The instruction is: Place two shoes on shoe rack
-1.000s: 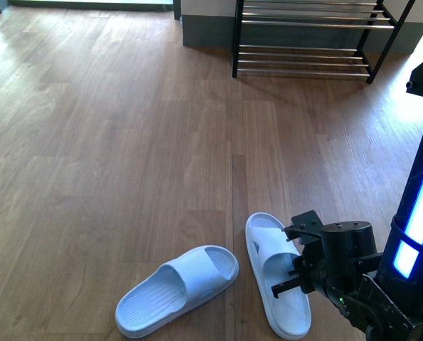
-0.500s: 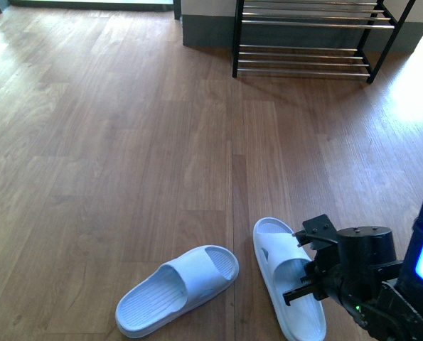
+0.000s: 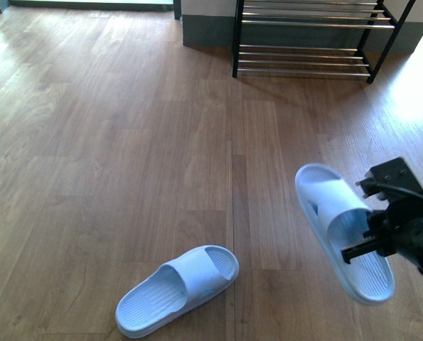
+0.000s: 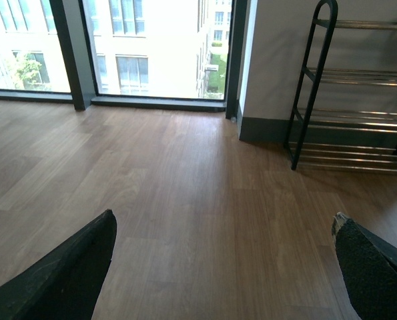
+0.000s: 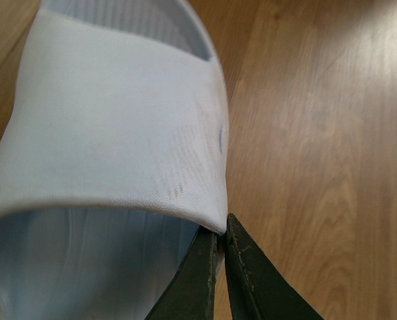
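My right gripper (image 3: 364, 240) is shut on a pale blue slide (image 3: 343, 227), pinching the edge of its strap and holding it off the floor at the right. In the right wrist view the same slide (image 5: 118, 133) fills the frame above the closed gripper (image 5: 221, 240). The other pale blue slide (image 3: 177, 288) lies on the wood floor at the lower middle. The shoe rack (image 3: 307, 32), with a black frame and chrome bars, stands at the far wall; in the left wrist view the rack (image 4: 358, 120) is ahead to one side. My left gripper (image 4: 225, 267) is open over bare floor.
A grey skirting board and white wall (image 3: 207, 28) run behind the rack. Tall windows (image 4: 118, 47) reach the floor in the left wrist view. Wood floor stretches between the slides and the rack.
The right gripper has lifted its slide off the floor and carried it up and to the right. The other slide has stayed where it was.
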